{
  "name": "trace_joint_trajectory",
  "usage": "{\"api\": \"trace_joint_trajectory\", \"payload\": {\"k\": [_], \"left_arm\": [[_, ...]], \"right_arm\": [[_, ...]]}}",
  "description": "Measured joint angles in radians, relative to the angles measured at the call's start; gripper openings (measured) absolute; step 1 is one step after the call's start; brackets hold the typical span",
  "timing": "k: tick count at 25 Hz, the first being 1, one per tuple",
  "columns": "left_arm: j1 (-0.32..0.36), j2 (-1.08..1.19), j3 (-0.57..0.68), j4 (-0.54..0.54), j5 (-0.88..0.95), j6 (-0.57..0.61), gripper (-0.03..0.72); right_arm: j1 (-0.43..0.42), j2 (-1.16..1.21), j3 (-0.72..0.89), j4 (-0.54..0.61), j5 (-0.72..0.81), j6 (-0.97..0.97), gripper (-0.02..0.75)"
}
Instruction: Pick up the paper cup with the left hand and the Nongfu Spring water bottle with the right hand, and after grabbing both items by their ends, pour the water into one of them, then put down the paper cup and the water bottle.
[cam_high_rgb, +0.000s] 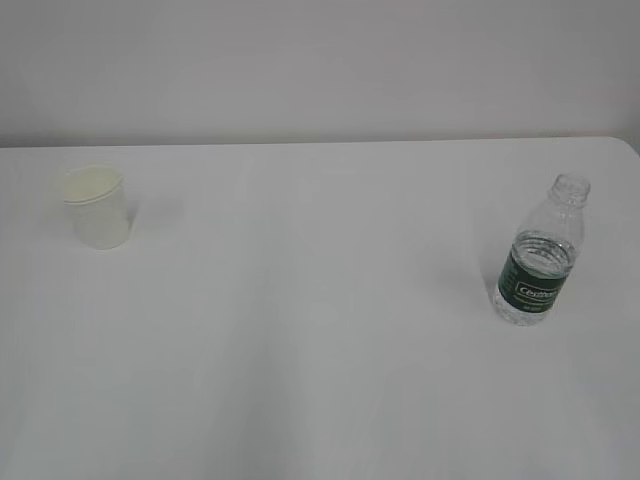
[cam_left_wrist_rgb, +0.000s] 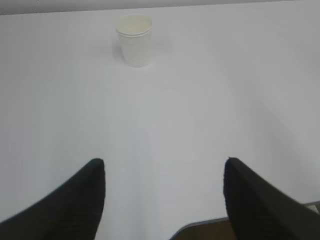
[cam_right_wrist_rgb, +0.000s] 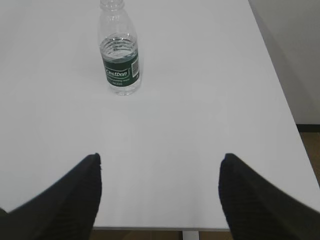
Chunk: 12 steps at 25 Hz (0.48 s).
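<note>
The pale paper cup (cam_high_rgb: 98, 206) stands upright on the left of the white table; the left wrist view shows the paper cup (cam_left_wrist_rgb: 134, 40) far ahead. My left gripper (cam_left_wrist_rgb: 164, 162) is open over the near table edge, nothing between its fingers. The C'estbon water bottle (cam_high_rgb: 540, 252) stands upright at the right, capless, with water up to about its shoulder. From the right wrist the bottle (cam_right_wrist_rgb: 119, 50) appears far ahead and to the left. My right gripper (cam_right_wrist_rgb: 160, 159) is open and holds nothing. Neither arm shows in the exterior view.
The white table (cam_high_rgb: 320, 340) stretches between cup and bottle. Its right edge (cam_right_wrist_rgb: 280, 95) runs close to the bottle's side, with floor beyond. The near table edge (cam_right_wrist_rgb: 150, 229) lies under both grippers. A grey wall stands behind the table.
</note>
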Motion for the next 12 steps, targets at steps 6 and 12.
{"api": "trace_joint_trajectory", "payload": {"k": [6,12], "left_arm": [[0.0,0.0,-0.033,-0.002,-0.087,0.0,0.529],[0.0,0.0,-0.033,-0.003,-0.101,0.0,0.528]], "right_arm": [[0.0,0.0,-0.037,0.002,-0.015,-0.024,0.554],[0.0,0.0,-0.046,0.004,-0.088,-0.037,0.554]]}}
